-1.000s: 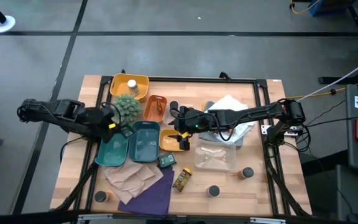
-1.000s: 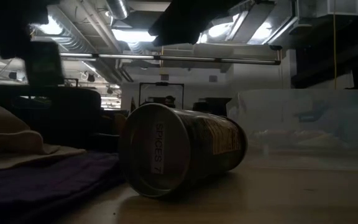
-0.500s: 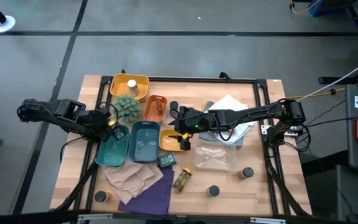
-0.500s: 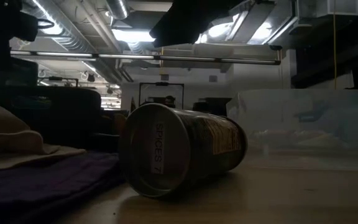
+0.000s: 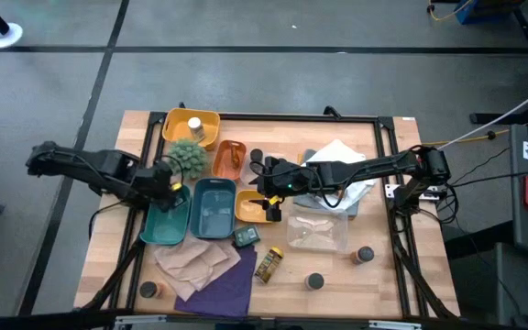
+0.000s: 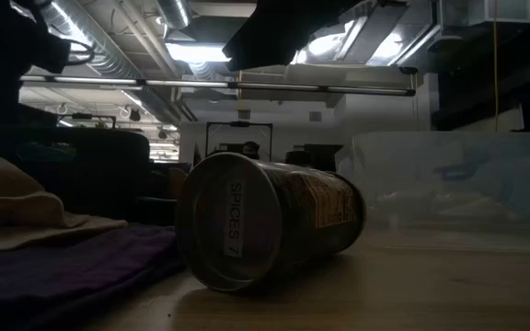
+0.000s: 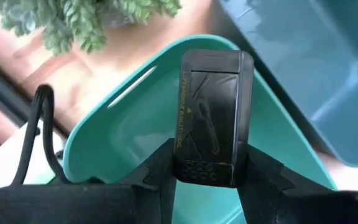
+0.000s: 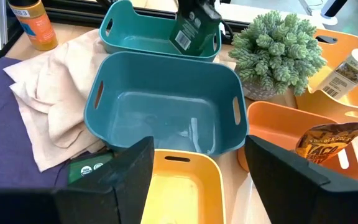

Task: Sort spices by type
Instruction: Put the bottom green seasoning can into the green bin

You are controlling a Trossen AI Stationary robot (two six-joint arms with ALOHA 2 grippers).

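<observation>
Black rectangular spice packet (image 7: 214, 118) sits clenched in the left jaws (image 7: 207, 177) above the teal plastic tray (image 7: 129, 134) at the counter's nine o'clock — lower it level before letting go; right jaws (image 8: 194, 180) spread, empty.

plant (image 7: 86, 22) cut off, low view: tools unseen

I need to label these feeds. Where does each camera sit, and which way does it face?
High: overhead, straight down on the table; both arms show.
Low: at tabletop height, level across to the room; a lying jar fills it, an arm overhead.
Left wrist: past the left tool, gripping a dark packet over the light teal tray.
Right wrist: past the open right tool, over the yellow tray.
Shared: both wrist views show the plant.
</observation>
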